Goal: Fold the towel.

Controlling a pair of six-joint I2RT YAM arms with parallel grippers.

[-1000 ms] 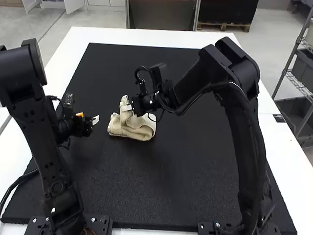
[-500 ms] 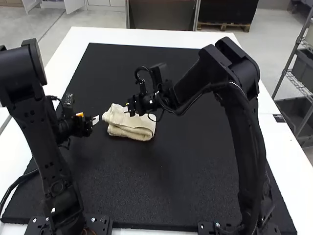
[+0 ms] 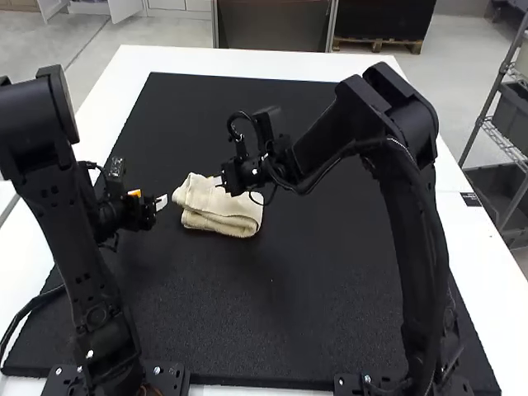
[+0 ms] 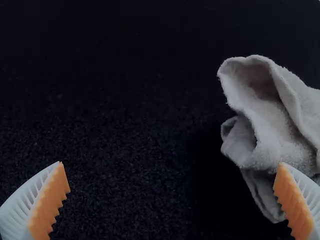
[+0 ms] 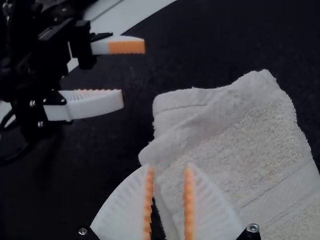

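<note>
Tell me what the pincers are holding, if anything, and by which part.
Nothing is held: the left pincer is open beside the towel, and the right pincer is slightly open over it.

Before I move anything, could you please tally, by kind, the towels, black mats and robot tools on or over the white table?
Towel: 1
Black mat: 1
Left tool and right tool: 2
Total: 4
</note>
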